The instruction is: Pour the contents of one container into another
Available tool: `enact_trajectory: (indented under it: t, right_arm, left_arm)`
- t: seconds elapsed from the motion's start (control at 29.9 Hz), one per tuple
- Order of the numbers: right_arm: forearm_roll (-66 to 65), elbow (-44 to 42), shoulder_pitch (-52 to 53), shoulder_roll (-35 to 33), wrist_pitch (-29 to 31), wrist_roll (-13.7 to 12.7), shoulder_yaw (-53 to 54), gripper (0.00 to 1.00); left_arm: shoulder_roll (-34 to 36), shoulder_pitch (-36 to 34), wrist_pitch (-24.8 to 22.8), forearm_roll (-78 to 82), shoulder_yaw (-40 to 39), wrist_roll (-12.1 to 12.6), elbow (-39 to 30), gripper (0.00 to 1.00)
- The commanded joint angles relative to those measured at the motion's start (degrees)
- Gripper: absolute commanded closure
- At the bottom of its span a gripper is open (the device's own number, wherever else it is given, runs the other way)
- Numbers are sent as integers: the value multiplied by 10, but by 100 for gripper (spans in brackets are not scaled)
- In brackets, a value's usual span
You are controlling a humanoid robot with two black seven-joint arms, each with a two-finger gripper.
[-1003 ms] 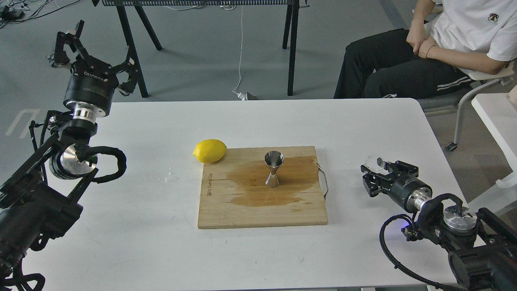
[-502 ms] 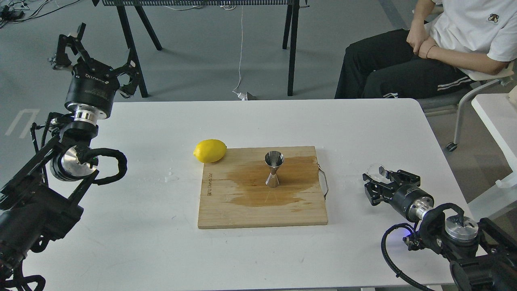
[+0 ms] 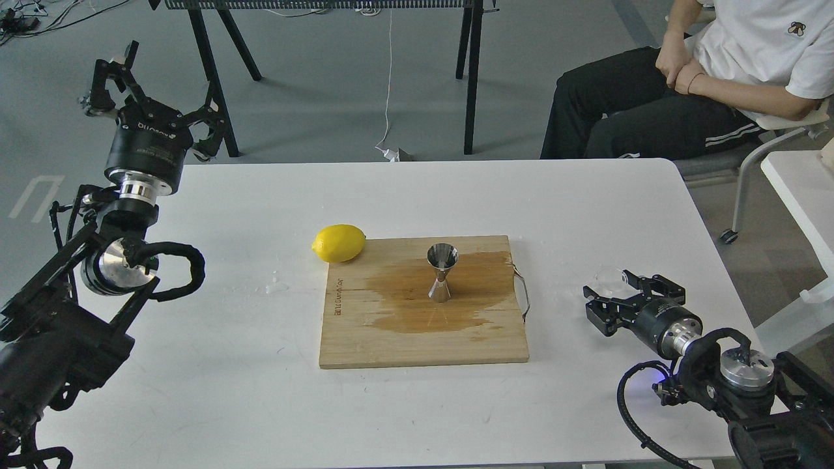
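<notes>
The steel hourglass jigger (image 3: 442, 272) stands upright in the middle of a wooden board (image 3: 365, 339), on a wet brown stain. The tiny clear cup (image 3: 611, 277) is low at the table surface on the right, off the board, released at the open fingertips of my right gripper (image 3: 618, 294), which lies nearly level and points left. My left gripper (image 3: 156, 91) hangs high at the far left, past the table's back edge, with its fingers spread wide and nothing between them.
A yellow lemon (image 3: 338, 242) touches the board's back left corner. A metal handle (image 3: 523, 293) sticks out of the board's right side. Water drops (image 3: 276, 285) lie left of the board. A seated person (image 3: 684, 85) is behind the table's far right.
My right gripper has sunk toward the table and drawn slightly nearer with the clear cup, which now sits lower and flatter. The left gripper has drifted down a little.
</notes>
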Motion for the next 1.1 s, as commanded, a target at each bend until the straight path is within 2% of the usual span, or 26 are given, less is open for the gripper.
enact_trajectory:
  t: [0.0, 0.17, 0.3, 0.43, 0.54, 0.7, 0.77, 0.97, 1.07]
  right_arm:
    - [0, 11, -1, -6, 6, -1, 10, 3]
    - [-1, 36, -2, -26, 49, -2, 10, 2]
    - [-6, 36, 6, -31, 134, 2, 9, 1]
    - [-9, 37, 29, -43, 192, 5, 8, 1]
    - [-16, 36, 54, -62, 213, 5, 8, 1]
    - [-37, 21, 116, -73, 215, 14, 8, 0]
    - [-63, 9, 142, -75, 215, 26, 8, 0]
    - [-95, -32, 209, -74, 222, 89, 8, 0]
    - [-97, -34, 223, -75, 222, 97, 8, 0]
  left_arm:
    - [0, 0, -1, 0, 0, -1, 0, 0]
    - [0, 0, -1, 1, 0, 0, 0, 0]
    - [0, 0, -1, 0, 0, 0, 0, 0]
    - [2, 0, -1, 1, 0, 0, 0, 0]
    - [3, 0, -1, 0, 0, 1, 1, 0]
    - [1, 1, -1, 0, 0, 2, 3, 0]
    - [1, 3, -1, 0, 0, 2, 3, 0]
    - [1, 4, 0, -1, 0, 5, 4, 0]
    - [2, 3, 0, -1, 1, 8, 5, 0]
